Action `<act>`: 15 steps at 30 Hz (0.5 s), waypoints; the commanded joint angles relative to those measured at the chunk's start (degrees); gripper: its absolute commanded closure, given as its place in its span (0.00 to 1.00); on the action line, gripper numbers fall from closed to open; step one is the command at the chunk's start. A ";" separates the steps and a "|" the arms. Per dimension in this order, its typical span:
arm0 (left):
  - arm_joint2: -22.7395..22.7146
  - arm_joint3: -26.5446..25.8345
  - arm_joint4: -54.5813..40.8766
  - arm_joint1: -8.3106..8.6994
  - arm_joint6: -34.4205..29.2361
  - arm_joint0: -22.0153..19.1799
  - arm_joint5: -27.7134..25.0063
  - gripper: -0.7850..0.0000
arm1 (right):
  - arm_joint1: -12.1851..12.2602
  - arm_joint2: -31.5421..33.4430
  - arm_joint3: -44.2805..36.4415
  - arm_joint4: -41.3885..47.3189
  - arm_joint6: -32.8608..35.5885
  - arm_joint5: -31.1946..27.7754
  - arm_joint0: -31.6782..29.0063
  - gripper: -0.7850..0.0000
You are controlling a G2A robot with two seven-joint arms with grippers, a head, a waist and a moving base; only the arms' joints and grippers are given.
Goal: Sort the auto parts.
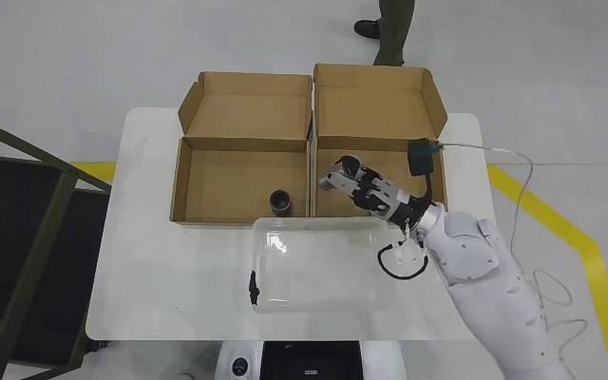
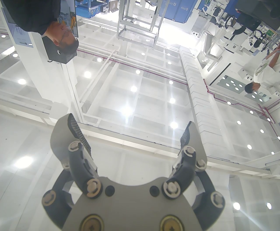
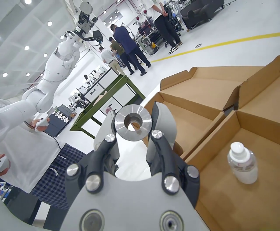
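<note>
Right claw (image 3: 133, 119) grips a metal ring (image 3: 143, 130), arm outstretched; left claw (image 2: 131, 129) spread wide, pointing upward.

We log a glossy white right arm (image 1: 484, 266) with a black cable (image 1: 394, 261) looped just behind the right tool (image 3: 133, 114). Left tool (image 2: 130, 122) alike: grey plate (image 2: 131, 207), black links (image 2: 81, 161), silver screws (image 2: 93, 187), pale fingers (image 2: 59, 140), ribbed black pads (image 2: 79, 134).

Nothing legible; print on the blue panels (image 2: 175, 9) is unreadable.
</note>
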 commanded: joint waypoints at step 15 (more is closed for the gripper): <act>0.00 0.00 0.00 0.00 0.00 0.00 0.00 0.00 | -2.97 -12.03 8.81 -12.49 -2.74 4.68 11.77 1.00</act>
